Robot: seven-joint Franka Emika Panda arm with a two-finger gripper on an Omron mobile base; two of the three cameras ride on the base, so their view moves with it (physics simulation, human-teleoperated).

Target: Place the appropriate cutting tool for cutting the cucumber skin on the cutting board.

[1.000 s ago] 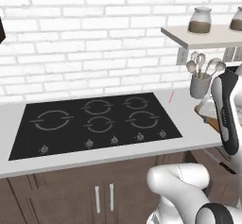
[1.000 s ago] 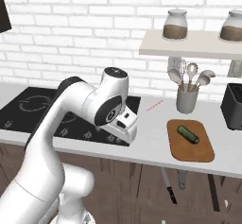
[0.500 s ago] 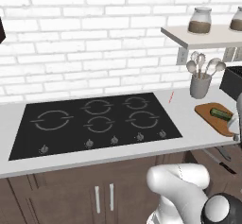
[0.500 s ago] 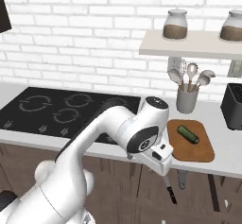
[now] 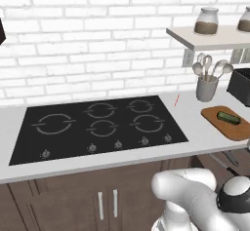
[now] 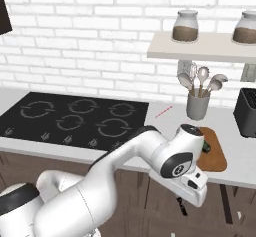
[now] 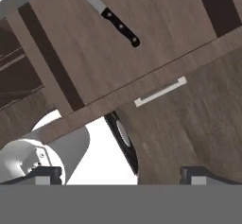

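**A:** What am I looking at, left to right?

**B:** The black cooktop (image 5: 97, 125) is taking up the left and middle of the desk. The utensil cup (image 5: 207, 87) is standing toward the desk's back edge. The cutting board (image 5: 237, 127) is lying at the desk's right end, near the front edge, and the cucumber (image 5: 228, 117) is resting on it. The cutting tool (image 7: 118, 24) is not on the desk. It is lying flat in the open drawer (image 7: 156, 34) under the right end, a grey peeler beside the dark-handled knife.

**A:** And the gripper?

**B:** In the hand view your gripper (image 7: 122, 175) is hanging over the drawer front with its fingers wide apart and nothing between them. It is sitting well short of the tool. In the right base view the gripper (image 6: 192, 188) is sitting below the desk's front edge.

**A:** So how am I approaching it?

**B:** I'd say you are reaching further into the drawer until the handle is sitting between the fingertips. Be aiming for the grey peeler, not the dark-handled knife, and be turning the wrist so the fingers are crossing the handle rather than lying along it.

**A:** Anything to watch?

**B:** A grey rounded piece is showing at the top edge of the hand view, and it is part of the peeler. You are also working close under the desk's front edge, so be lifting straight up before swinging toward the board.
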